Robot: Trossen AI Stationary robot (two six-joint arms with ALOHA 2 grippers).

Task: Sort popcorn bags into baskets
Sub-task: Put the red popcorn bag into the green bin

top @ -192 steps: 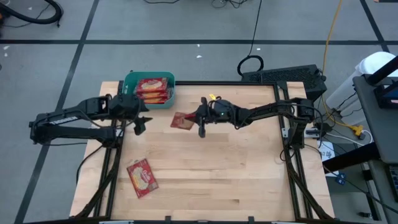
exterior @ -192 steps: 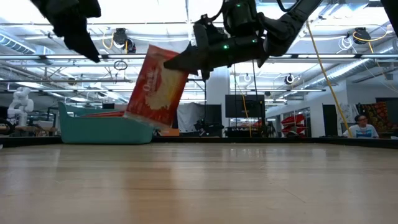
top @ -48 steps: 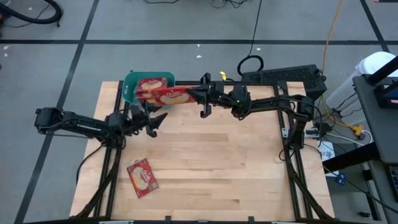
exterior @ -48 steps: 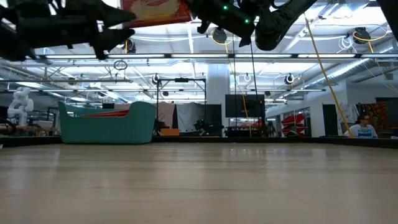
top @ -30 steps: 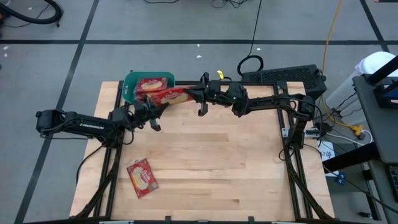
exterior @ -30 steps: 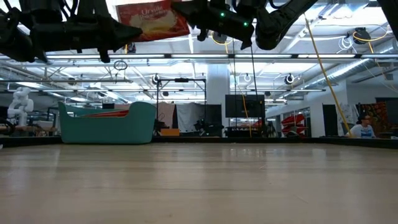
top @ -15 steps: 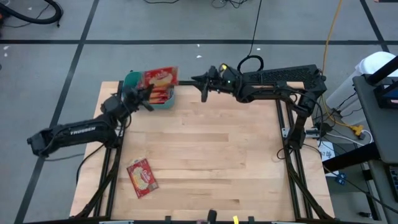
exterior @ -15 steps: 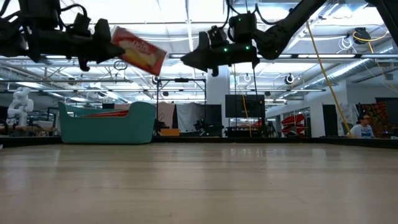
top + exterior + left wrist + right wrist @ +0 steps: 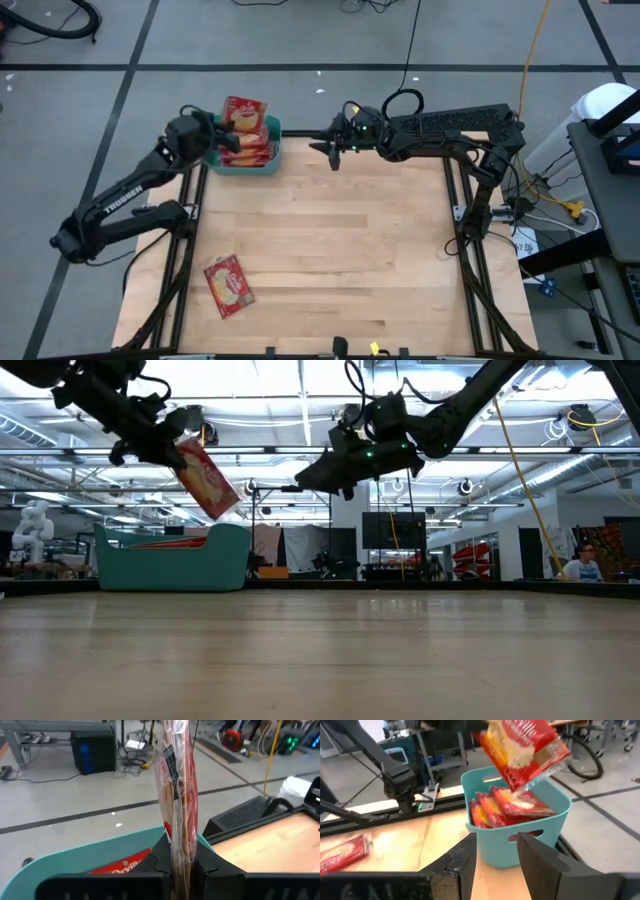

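A red popcorn bag (image 9: 243,112) hangs over the teal basket (image 9: 272,166) at the table's far left, with my left gripper (image 9: 222,126) shut on it. In the low view the bag (image 9: 205,478) slants downward from the gripper (image 9: 165,442), above the basket (image 9: 175,565). Several red bags (image 9: 510,805) lie inside the basket. My right gripper (image 9: 335,150) stands open to the right of the basket with nothing between its fingers. Another popcorn bag (image 9: 229,285) lies flat on the table near the front left. My left gripper pinches one end of the bag (image 9: 179,851) between its two fingers (image 9: 205,862). The bag stands edge-on in the hold and reaches out beyond the fingertips. It is lifted clear, tilted down over the basket's far-left part.
Black frame rails run along the table's left and right edges. The right arm (image 9: 430,135) stretches along the far edge. A keyboard-like black unit (image 9: 460,120) lies behind the far right corner. Bare wood (image 9: 340,250) fills the middle and right.
My right gripper has let go of the bag and drawn back toward the table's far edge. My left gripper has taken the bag and swung it toward the far left, over the basket. The bag has tipped from roughly level to slanting down.
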